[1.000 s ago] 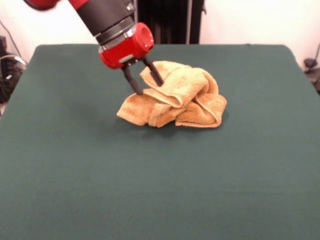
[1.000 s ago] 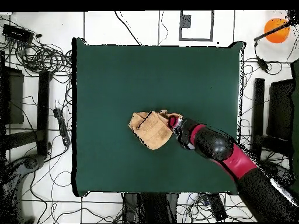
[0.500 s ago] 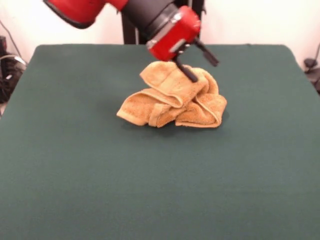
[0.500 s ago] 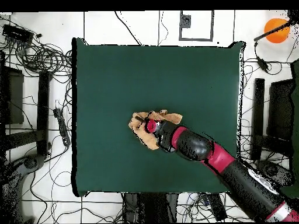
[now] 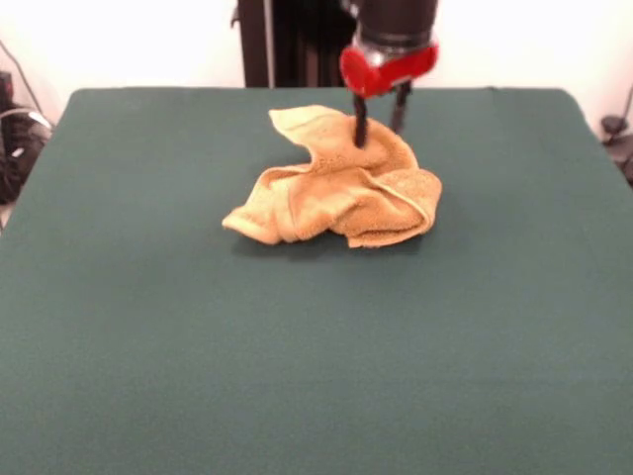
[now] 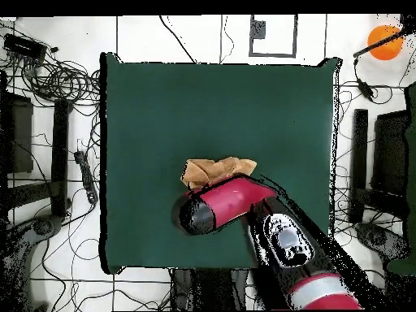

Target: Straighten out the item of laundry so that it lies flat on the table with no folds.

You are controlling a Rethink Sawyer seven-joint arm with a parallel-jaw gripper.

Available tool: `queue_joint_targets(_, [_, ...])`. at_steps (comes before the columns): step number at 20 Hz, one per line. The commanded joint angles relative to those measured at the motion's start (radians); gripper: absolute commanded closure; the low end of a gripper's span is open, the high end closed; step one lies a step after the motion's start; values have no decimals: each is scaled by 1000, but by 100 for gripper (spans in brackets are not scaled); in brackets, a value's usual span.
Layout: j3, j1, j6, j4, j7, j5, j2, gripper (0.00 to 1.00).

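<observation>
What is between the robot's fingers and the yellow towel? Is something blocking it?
Nothing visible blocks it. The gripper hangs open right at the far top of the crumpled towel, one of its fingers against the cloth. Only bare table surrounds the towel.

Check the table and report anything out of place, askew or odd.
Only the towel stands out: it sits bunched in a folded, crumpled heap near the middle of the green table rather than lying flat. The gripper stands over its far edge, fingers apart, one pressing into the cloth. No spill or damage shows.
</observation>
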Motion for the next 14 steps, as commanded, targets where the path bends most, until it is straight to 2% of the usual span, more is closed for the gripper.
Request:
queue_joint_targets(1, [-339, 211, 279, -216, 406, -243, -191, 0])
queue_joint_targets(9, [-385, 243, 245, -213, 422, -220, -187, 0])
queue_joint_targets(11, [-391, 242, 218, -209, 419, -192, -183, 0])
queue_joint_targets(12, [-378, 217, 167, -188, 418, -140, -182, 0])
queue_joint_targets(13, [-326, 144, 42, -133, 404, -25, -176, 0])
queue_joint_targets(14, [-186, 0, -111, -27, 345, 163, -163, 0])
